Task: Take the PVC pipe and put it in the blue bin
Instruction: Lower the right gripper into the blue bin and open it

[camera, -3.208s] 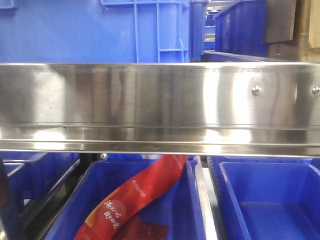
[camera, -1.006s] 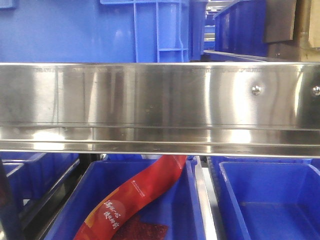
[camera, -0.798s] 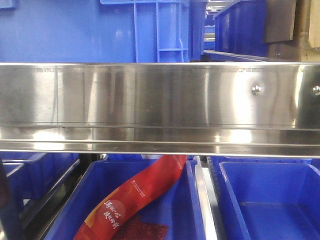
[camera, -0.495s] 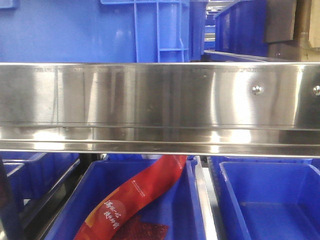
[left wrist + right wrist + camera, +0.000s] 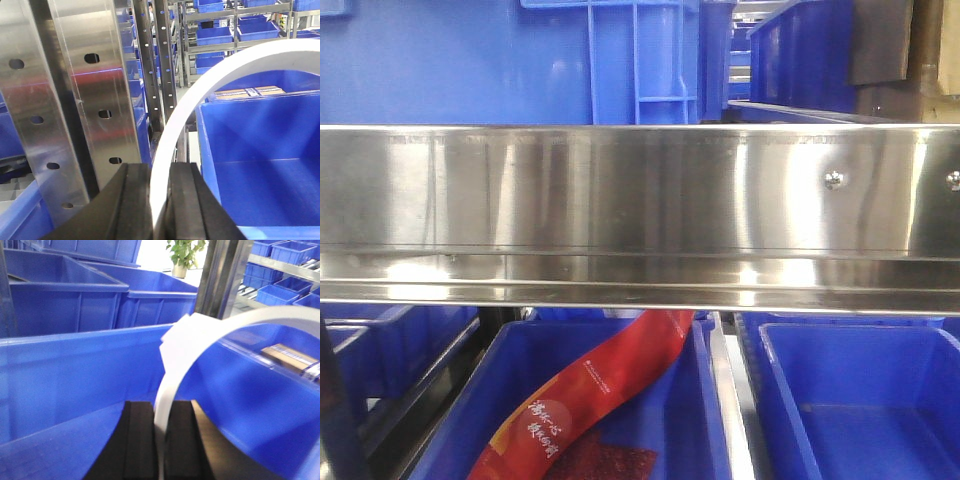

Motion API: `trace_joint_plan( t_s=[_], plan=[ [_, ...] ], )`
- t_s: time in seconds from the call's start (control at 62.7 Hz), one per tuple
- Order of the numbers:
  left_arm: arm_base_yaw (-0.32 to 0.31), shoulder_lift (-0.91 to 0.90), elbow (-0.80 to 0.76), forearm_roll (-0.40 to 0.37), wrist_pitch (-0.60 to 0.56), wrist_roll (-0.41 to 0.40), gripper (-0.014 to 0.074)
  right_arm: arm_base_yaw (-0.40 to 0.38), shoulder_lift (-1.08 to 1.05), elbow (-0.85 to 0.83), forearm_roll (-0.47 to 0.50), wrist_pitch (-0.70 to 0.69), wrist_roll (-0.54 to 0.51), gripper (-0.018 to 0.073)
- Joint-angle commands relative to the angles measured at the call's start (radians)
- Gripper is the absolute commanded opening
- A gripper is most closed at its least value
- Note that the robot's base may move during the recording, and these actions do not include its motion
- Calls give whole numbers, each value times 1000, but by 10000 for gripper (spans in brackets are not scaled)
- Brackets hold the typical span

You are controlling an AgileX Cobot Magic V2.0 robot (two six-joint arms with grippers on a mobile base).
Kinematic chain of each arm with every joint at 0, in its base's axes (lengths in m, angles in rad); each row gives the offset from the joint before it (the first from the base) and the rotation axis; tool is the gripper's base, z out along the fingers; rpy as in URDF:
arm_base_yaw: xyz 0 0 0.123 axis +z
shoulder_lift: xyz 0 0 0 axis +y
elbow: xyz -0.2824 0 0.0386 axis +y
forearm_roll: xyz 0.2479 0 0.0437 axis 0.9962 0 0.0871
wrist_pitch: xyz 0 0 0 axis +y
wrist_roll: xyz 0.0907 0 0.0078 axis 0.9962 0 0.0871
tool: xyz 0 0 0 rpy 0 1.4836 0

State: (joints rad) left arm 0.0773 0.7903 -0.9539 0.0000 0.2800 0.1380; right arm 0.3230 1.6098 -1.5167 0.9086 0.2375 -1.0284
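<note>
The PVC pipe (image 5: 200,90) appears as a curved white rim arching up and to the right from my left gripper (image 5: 161,172), whose black jaws are shut on its wall. It hangs beside the open blue bin (image 5: 270,130). In the right wrist view the same white pipe (image 5: 200,337) arcs up from my right gripper (image 5: 161,412), which is also shut on its wall. That gripper is low inside a blue bin (image 5: 75,370). Neither the grippers nor the pipe appear in the front view.
A wide steel shelf beam (image 5: 640,210) fills the front view. Under it sit blue bins (image 5: 860,400), one holding a red packet (image 5: 590,390). A perforated steel upright (image 5: 75,110) stands close on the left of the left gripper. More blue bins (image 5: 65,300) stand behind.
Only faint reflections on the steel beam shift in the front view; the bins and the red packet stay put.
</note>
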Motion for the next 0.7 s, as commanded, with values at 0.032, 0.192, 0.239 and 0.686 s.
trace_joint_plan(
  t_s=[0.032,0.192,0.239,0.686],
  plan=[
    [-7,-3,-9,0,-28,1,-111,6,15,-10,4,-38,-10,-153],
    [-7,-3,-9,0,-28,1,-111,9,29,-10,4,-55,-10,-10],
    [-7,-3,-9,0,-28,1,-111,9,29,-10,4,-64,-10,42],
    [-7,8,-9,0,-26,1,-111,9,-12,-10,4,-72,-10,101]
  ],
)
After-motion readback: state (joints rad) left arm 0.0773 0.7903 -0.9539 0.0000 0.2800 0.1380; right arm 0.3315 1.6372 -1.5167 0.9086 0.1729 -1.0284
